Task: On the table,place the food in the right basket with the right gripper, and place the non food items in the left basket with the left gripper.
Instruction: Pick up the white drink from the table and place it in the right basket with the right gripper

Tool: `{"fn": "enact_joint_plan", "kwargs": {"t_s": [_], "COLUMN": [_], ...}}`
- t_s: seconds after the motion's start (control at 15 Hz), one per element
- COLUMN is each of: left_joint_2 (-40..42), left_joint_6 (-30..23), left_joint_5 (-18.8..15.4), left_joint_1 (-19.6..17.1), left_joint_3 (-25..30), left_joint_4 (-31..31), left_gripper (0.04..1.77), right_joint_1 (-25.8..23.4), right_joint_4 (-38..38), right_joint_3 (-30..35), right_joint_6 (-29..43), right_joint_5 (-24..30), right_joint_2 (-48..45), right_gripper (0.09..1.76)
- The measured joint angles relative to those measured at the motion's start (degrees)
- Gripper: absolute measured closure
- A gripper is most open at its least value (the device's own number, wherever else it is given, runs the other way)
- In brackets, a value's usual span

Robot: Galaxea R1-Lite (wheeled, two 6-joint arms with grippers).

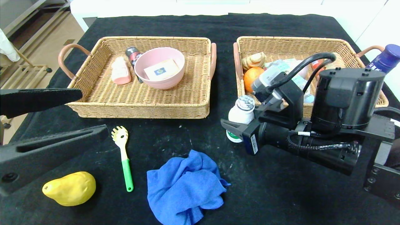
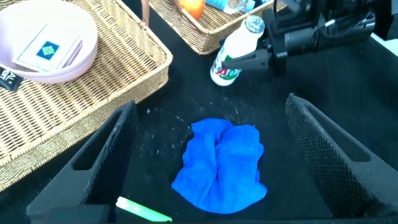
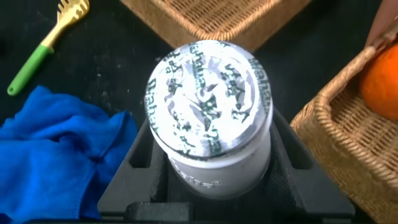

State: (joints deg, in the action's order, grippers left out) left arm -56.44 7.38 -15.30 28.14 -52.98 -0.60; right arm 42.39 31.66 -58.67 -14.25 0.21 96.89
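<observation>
My right gripper (image 1: 232,126) is shut on the small white green-labelled foil-capped bottle (image 1: 240,114) and holds it slightly tilted just before the near left corner of the right basket (image 1: 281,39). The right wrist view shows the foil cap (image 3: 208,96) between my right gripper's fingers (image 3: 211,121). My left gripper (image 1: 93,112) is open and empty over the table's left front, near the blue cloth (image 2: 221,165), which lies below its fingers (image 2: 211,106). The yellow pear (image 1: 70,188) lies at front left. A dark-blue-capped bottle (image 1: 386,57) stands far right.
The left basket (image 1: 140,109) holds a pink bowl (image 1: 160,67) with a card, a pink item and a dark can. The right basket holds an orange (image 1: 251,76) and other food. A yellow spoon with a green handle (image 1: 123,150) lies beside the blue cloth (image 1: 186,187).
</observation>
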Motion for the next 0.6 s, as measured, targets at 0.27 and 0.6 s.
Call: {"fn": "enact_joint_plan", "kwargs": {"t_s": [0.27, 0.6], "left_joint_2": [0.0, 0.02], "left_joint_6": [0.0, -0.05], "left_joint_5": [0.01, 0.2], "left_joint_1": [0.0, 1.13], "left_joint_3": [-0.11, -0.02], "left_joint_4": [0.0, 0.0], "left_gripper": [0.09, 0.09], "right_joint_1": [0.37, -0.22], "right_joint_4": [-4.4, -6.67], "right_joint_3": [-4.25, -8.3], "right_joint_6": [0.04, 0.01], "right_joint_5": [-1.13, -1.48], "right_joint_2": [-1.11, -1.9], "right_gripper": [0.95, 0.95]}}
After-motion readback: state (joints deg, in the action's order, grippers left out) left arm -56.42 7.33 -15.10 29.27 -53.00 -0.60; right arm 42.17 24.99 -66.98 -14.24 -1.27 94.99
